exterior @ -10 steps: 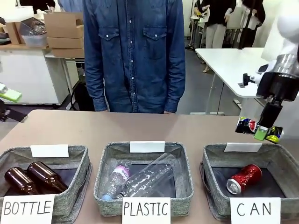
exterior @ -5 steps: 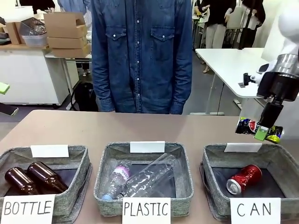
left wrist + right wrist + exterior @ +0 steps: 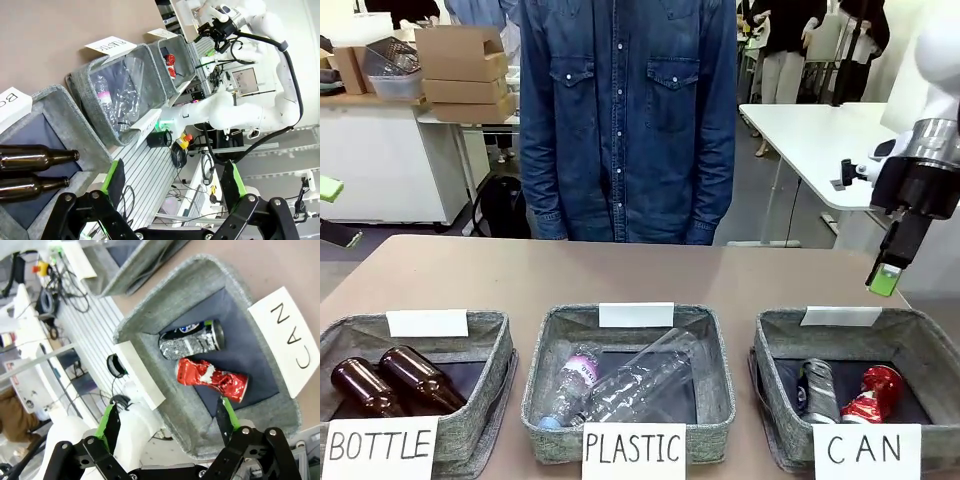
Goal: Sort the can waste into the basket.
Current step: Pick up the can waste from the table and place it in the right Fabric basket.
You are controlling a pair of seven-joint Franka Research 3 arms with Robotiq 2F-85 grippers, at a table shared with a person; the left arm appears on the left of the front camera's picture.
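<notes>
Both cans lie in the CAN basket (image 3: 780,335) now: the black can (image 3: 192,340) beside the red can (image 3: 212,380), touching. Above the basket, the right gripper (image 3: 167,422) hangs spread and empty. Sorting looks done; next, likely, a clean retreat.

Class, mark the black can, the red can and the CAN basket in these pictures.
black can (image 3: 192,340), right wrist view, middle of its side.
red can (image 3: 212,379), right wrist view, middle of its dented side.
CAN basket (image 3: 782,322), front view, far rim.
</notes>
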